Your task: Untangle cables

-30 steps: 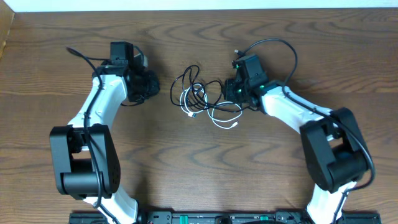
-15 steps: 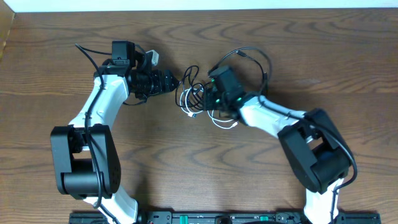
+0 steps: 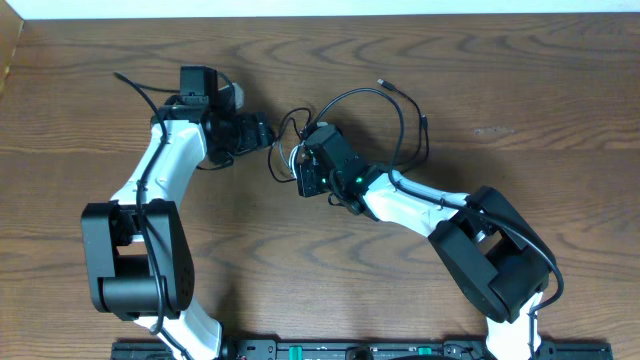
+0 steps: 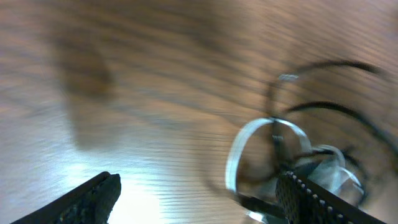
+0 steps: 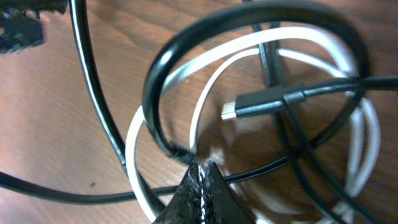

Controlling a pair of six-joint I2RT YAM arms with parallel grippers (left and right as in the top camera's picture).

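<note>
Nearest the front edge, roughly mid-surface point(image 3: 520, 60): right end effector point(image 3: 300, 172), reaching in from the right side and tipped down onto the heap. Closed, going by the wrist view, with fingertips point(image 5: 186, 208) pressed together right at a crossing of white and black strands. No telling from here of any strand actually pinched between them. Probably set there to work a crossing rather than a loose loop, the better to open the knot.

Directly beneath and just beyond: the cables, tangled in one heap, a little toward the far edge from the middle. Within it, white cable point(image 5: 132, 163) coiled in several flat loops. Over and through those loops, black cable point(image 5: 267, 102), plug end lying free inside the coil. From overhead, mostly hidden under that end effector, with a few loops poking out toward the left side and some black cable out to the right.

Just beyond, on the heap's left: left end effector point(image 3: 262, 132), spread wide and holding nothing, fingers point(image 4: 93, 199) straddling bare wood with a white loop right ahead. Blurred wrist view, so contact impossible to judge. Likely posed open and close by for taking the other cord, anchoring against the right arm's pull.

Farther still, toward the far edge: thick black arm wire point(image 3: 365, 93) arching above the heap, no part of the tangle and best left alone.
</note>
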